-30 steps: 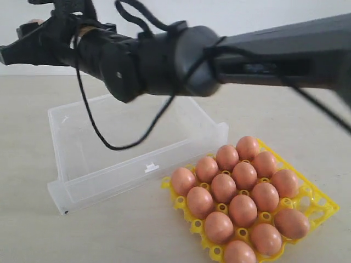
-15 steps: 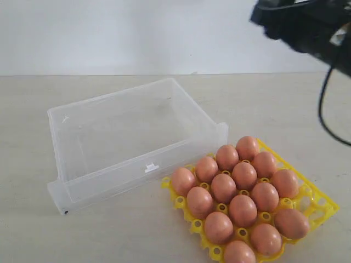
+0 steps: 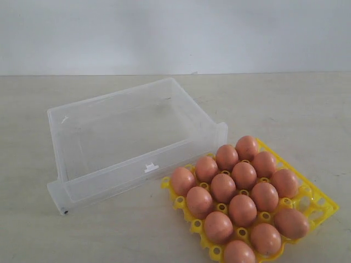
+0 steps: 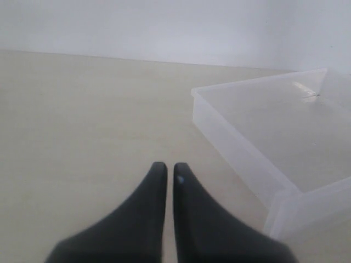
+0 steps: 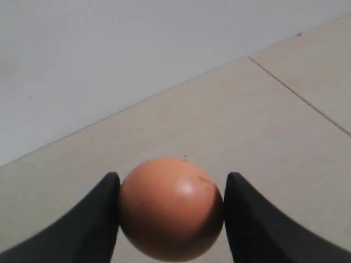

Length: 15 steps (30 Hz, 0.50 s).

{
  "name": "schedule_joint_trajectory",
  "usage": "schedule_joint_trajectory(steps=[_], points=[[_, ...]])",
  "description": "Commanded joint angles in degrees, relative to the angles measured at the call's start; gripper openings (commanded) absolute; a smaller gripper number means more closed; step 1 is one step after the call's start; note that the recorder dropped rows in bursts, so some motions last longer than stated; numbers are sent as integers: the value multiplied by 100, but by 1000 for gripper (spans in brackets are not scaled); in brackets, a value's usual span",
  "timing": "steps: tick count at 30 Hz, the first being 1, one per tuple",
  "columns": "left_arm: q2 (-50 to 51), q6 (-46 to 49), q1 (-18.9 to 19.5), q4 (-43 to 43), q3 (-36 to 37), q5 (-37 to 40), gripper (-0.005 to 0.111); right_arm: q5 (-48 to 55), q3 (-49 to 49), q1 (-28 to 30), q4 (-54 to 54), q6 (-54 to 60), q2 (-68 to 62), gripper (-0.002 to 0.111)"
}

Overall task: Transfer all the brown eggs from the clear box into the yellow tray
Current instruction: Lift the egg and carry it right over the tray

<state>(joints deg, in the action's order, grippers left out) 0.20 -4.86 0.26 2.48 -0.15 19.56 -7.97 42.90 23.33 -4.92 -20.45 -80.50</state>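
The right gripper (image 5: 171, 189) is pinching one smooth orange-brown oval egg (image 5: 171, 211) across its middle, a dark finger on each flank. The jaws are standing wide only because the egg is filling them, and this side-on hold is probably keeping the shell from rolling out. The gripper is hanging over the bare pale beige tabletop (image 5: 263, 126). Its place relative to the shallow translucent plastic clear box (image 3: 109, 175) cannot be told, since the box is not showing in the right wrist view and no arm is showing in the exterior view. The clear box is lying empty. Just beside it, off the wall bearing the small latch tab (image 3: 149, 167), the bright yellow plastic lattice tray (image 3: 324, 207) is carrying the other brown eggs (image 3: 243, 210) in close rows, each sitting in its own cup so that neighbours are not knocking. One cup (image 3: 308, 198) near the tray corner farthest from the box is looking vacant, and it is judged the likely seat for the held egg. The left gripper (image 4: 169, 170) is hovering well above the tabletop off to the left of the box, fingers pressed almost together and holding nothing, apparently parked clear of the work. As for obstruction, the seated eggs flanking the vacant cup are leaving little room for spread fingers. A plain white wall (image 3: 175, 33) is standing beyond the box.
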Motion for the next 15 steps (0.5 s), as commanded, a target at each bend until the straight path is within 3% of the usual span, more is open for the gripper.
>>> schedule_joint_trajectory(steps=[1,6,8,9,11,15], points=[[-20,-6,17,-15,15,-27,4,-693,-475,73,33,-1078,527,0],[-20,-6,17,-15,15,-27,4,-2083,-1352,73,-627,-3003,1486,0],[-20,-6,17,-15,15,-27,4,-3045,-1808,73,-1936,-4344,1823,0],[-20,-6,17,-15,15,-27,4,-3806,-1992,73,-3183,-5029,1859,0],[-20,-6,17,-15,15,-27,4,-5093,-2084,73,-4809,-5645,1859,0],[-20,-6,17,-15,15,-27,4,-5378,-2084,73,-6389,-5873,1845,0]])
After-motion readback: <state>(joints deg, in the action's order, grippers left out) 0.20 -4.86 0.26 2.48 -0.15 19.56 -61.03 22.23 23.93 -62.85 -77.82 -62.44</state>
